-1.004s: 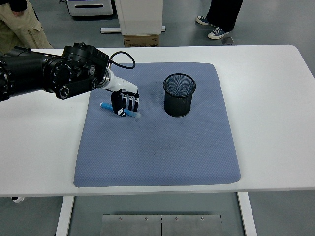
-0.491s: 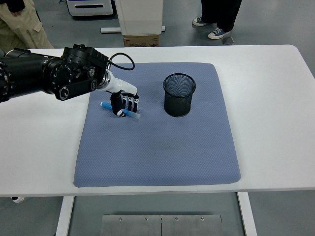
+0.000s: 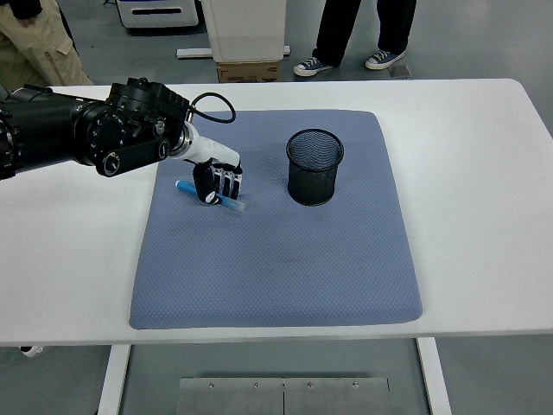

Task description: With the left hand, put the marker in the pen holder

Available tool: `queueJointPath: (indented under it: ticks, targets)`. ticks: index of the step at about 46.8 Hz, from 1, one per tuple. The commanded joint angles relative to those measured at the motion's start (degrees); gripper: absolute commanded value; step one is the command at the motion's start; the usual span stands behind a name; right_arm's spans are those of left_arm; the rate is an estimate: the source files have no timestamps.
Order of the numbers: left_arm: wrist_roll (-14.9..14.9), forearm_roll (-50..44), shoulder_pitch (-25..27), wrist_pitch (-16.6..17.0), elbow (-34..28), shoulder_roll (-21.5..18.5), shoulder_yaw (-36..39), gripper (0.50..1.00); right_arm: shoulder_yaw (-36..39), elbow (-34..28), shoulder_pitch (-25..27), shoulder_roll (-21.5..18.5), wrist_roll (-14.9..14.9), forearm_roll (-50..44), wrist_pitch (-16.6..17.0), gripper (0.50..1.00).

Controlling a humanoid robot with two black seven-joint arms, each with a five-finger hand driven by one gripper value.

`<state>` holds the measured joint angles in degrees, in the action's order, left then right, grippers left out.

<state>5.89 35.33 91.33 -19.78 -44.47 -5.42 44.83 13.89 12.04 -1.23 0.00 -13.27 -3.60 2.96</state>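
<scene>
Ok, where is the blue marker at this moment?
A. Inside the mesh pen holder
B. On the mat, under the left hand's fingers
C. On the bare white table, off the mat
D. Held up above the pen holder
B: the marker lies on the mat with the left hand closed over it, left of the pen holder.

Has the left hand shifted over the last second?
Yes, slightly. The left hand, closed on the blue marker, has crept left and a touch away, widening its gap to the mesh pen holder, which stays put on the blue mat.
</scene>
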Motion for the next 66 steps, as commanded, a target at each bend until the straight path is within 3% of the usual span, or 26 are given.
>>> queueJointPath:
  ticks: [1,9,37,48,60,66]
  targets:
    - [0.1,0.0,0.0,-0.1,0.0,0.0,0.0,0.593,0.0,0.0,0.0,0.0,0.0,0.0,0.0,1.0]
    - [0.1,0.0,0.0,-0.3,0.0,-0.1,0.0,0.622,0.0,0.0,0.0,0.0,0.0,0.0,0.0,1.0]
    - [0.1,0.4,-0.1,-0.2,-0.1,0.2,0.1,0.61,0.0,0.0,0.0,0.0,0.0,0.0,0.0,1.0]
    - [0.0,0.4,-0.1,-0.2,0.0,0.2,0.1,0.587,0.0,0.0,0.0,0.0,0.0,0.0,0.0,1.0]
    - [0.1,1.1,0.0,-0.3,0.0,0.1,0.1,0.517,0.0,0.0,0.0,0.0,0.0,0.0,0.0,1.0]
    - [0.1,1.2,0.1,-0.3,-0.1,0.1,0.1,0.505,0.0,0.0,0.0,0.0,0.0,0.0,-0.1,1.0]
